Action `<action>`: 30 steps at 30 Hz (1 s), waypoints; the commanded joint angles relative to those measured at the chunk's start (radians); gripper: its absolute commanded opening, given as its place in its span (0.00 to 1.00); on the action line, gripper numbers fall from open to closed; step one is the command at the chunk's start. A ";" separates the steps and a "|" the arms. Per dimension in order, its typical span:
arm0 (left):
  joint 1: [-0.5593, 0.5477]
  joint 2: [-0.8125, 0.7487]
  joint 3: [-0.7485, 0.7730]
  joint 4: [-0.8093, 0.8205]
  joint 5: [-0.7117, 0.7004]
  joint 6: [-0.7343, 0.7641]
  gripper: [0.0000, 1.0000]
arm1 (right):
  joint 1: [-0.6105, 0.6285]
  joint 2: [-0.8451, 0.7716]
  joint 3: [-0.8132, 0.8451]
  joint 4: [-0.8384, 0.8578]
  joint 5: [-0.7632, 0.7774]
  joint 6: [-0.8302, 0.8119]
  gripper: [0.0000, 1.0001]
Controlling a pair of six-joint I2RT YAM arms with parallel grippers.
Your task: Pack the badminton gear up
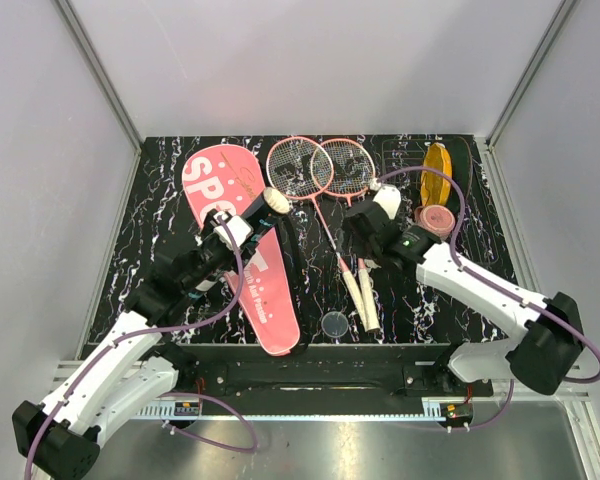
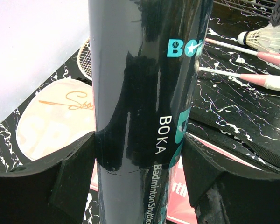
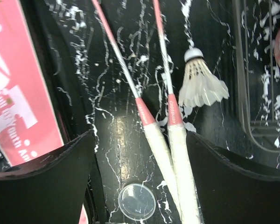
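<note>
At about nine o'clock on the table, my left gripper pinches the black tube between both fingers, over the pink cover. What looks like a shuttlecock sits at the tube's mouth, so I judge the step in hand is loading shuttlecocks. My right gripper hangs above the rackets near centre, fingers spread wide and holding nothing. A loose shuttlecock lies at five o'clock from it, just beside the shafts. Next I should descend there and close gently on the cork, not the feathers.
</note>
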State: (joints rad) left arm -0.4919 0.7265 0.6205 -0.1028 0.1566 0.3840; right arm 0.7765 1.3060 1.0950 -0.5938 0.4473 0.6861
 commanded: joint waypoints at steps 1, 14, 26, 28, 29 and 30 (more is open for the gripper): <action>-0.002 -0.021 0.041 0.100 0.001 -0.008 0.00 | -0.002 0.016 -0.021 -0.026 0.132 0.195 0.82; -0.002 -0.025 0.041 0.100 0.029 -0.014 0.00 | -0.109 0.065 -0.224 0.221 0.162 0.405 0.68; -0.004 -0.024 0.039 0.100 0.046 -0.014 0.00 | -0.134 0.200 -0.236 0.364 0.139 0.415 0.61; -0.004 -0.024 0.039 0.100 0.047 -0.014 0.00 | -0.134 0.223 -0.231 0.374 0.148 0.409 0.61; -0.004 -0.025 0.039 0.100 0.049 -0.016 0.00 | -0.134 0.228 -0.231 0.377 0.154 0.406 0.61; -0.004 -0.025 0.039 0.100 0.052 -0.014 0.00 | -0.143 0.239 -0.231 0.382 0.160 0.400 0.61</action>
State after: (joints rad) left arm -0.4923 0.7208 0.6205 -0.1020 0.1806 0.3733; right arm 0.6487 1.5166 0.8516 -0.2581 0.5381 1.0779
